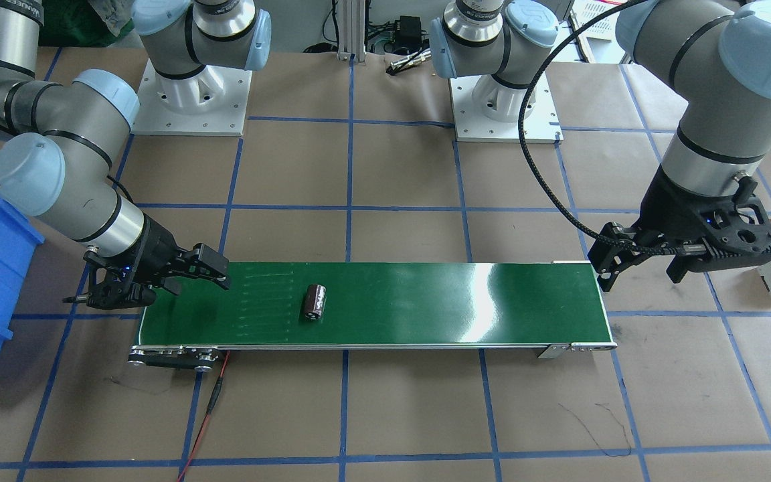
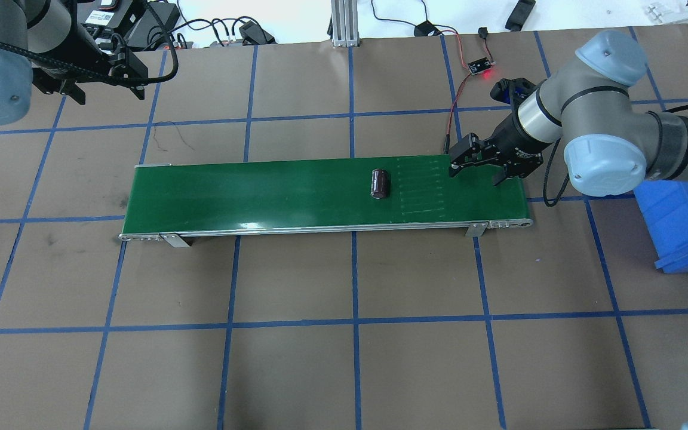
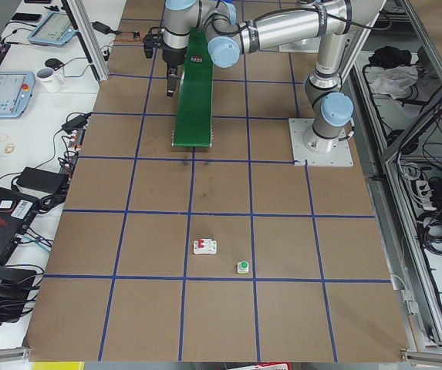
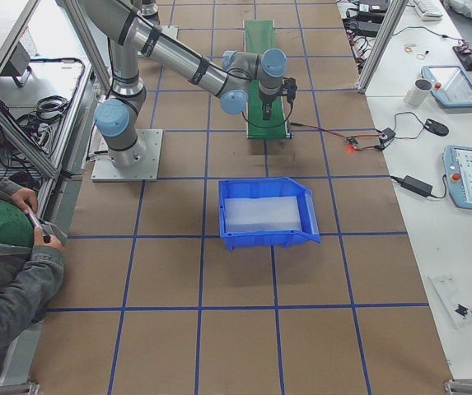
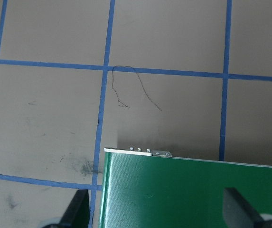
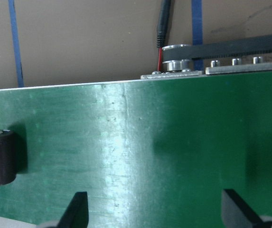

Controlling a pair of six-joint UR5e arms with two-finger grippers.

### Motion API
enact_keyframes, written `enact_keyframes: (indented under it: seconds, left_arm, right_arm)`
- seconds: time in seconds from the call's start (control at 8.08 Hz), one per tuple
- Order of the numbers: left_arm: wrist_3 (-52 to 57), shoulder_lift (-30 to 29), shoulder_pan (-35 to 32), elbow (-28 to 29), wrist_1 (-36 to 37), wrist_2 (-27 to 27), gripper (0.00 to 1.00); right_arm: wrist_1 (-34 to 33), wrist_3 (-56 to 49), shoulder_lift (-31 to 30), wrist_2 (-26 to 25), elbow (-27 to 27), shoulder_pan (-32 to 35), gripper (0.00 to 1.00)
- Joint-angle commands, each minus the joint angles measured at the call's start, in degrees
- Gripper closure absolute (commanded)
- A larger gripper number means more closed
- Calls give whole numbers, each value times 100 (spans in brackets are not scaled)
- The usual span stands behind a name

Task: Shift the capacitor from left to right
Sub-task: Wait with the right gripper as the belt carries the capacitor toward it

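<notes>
Capacitor (image 2: 380, 183) lies on its side on green conveyor belt (image 2: 260, 197), right of middle. Right gripper (image 2: 480, 170) spread, empty, low over belt's right end, likely waiting to grab it. Left gripper (image 1: 640, 271) spread, empty, by left end.

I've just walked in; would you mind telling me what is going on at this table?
The capacitor lies on its side on the green conveyor belt, past the middle toward the robot's right end. Nothing is holding it. The right gripper hovers open over that end of the belt, a little apart from the capacitor. The left gripper hangs open and empty by the belt's other end. A blue bin sits on the table at the robot's right.
</notes>
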Motion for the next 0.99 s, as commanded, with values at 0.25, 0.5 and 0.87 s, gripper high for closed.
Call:
enact_keyframes:
  seconds: [0.25, 0.5, 0.87]
  left_arm:
    - [0, 5, 0, 0, 0, 6, 0]
    - [0, -4, 0, 0, 0, 6, 0]
    - [0, -4, 0, 0, 0, 6, 0]
  right_arm:
    - [-11, 148, 18, 37, 5, 15, 0]
    - [-11, 148, 9, -15, 5, 15, 0]
    - [-11, 139, 18, -42, 40, 15, 0]
